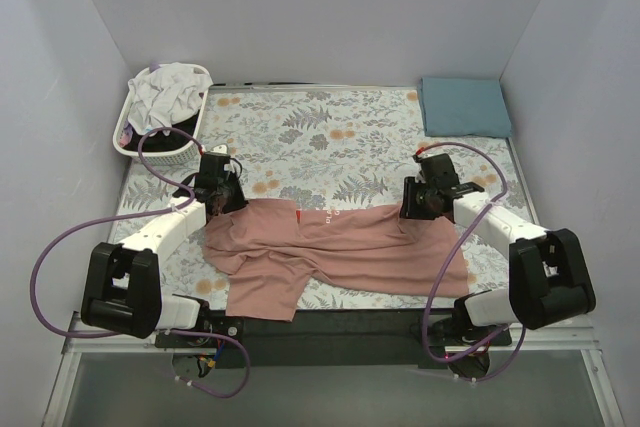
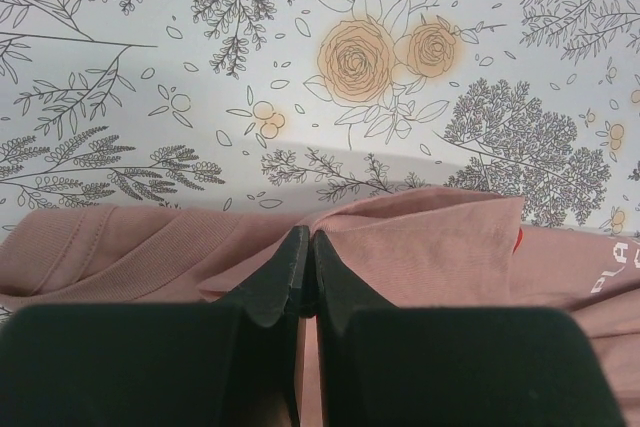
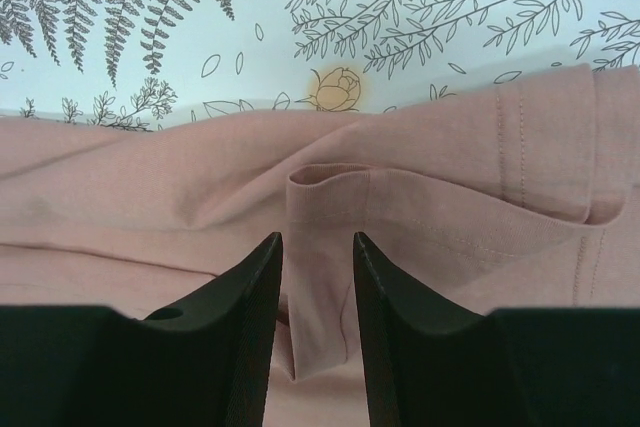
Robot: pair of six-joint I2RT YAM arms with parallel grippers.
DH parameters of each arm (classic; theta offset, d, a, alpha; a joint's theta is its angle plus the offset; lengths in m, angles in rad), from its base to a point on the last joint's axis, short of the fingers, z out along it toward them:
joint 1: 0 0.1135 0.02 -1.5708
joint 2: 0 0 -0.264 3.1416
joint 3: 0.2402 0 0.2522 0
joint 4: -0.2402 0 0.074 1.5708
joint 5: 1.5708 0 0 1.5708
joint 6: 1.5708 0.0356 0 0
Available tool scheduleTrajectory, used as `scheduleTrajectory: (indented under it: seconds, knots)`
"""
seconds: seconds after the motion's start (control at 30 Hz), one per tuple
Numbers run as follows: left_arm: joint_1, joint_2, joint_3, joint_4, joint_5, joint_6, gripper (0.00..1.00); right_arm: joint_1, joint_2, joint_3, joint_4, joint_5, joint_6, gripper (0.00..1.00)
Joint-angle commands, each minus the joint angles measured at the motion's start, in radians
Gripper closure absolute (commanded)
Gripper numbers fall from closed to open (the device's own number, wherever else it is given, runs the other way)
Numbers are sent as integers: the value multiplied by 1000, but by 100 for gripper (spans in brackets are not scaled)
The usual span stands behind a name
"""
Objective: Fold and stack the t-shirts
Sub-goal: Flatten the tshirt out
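Basket of white slatted plastic (image 1: 140,139) sits far left, holding white cloth. Left claw (image 2: 303,265) pinches the dusty-pink cotton t-shirt (image 1: 340,252) spread across the floral tabletop (image 1: 330,127); right claw (image 3: 315,247) stands narrowly parted around a fold. Folded teal-blue t-shirt (image 1: 464,106) lies far right.

A robot test booth: plain grey walls (image 1: 300,7) boxing in a floral-clothed table (image 1: 330,137), cabled arms.

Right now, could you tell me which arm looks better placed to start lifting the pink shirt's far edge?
Left, probably: the left gripper looks shut on the pink shirt, while the right gripper only straddles a fold, jaws apart.
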Motion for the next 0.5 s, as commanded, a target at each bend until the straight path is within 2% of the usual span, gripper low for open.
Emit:
scheduleTrajectory:
  seconds: [0.0,0.17,0.47]
  knots:
    - [-2,-6,4,18,-19,0,100,26,14,47,18,87,29,58]
    - [-3,-11,3,16,-19,1,100,60,47,62,2,181,57,58]
    - [-2,-15,1,18,-20,4,100,105,104,111,4,184,77,59]
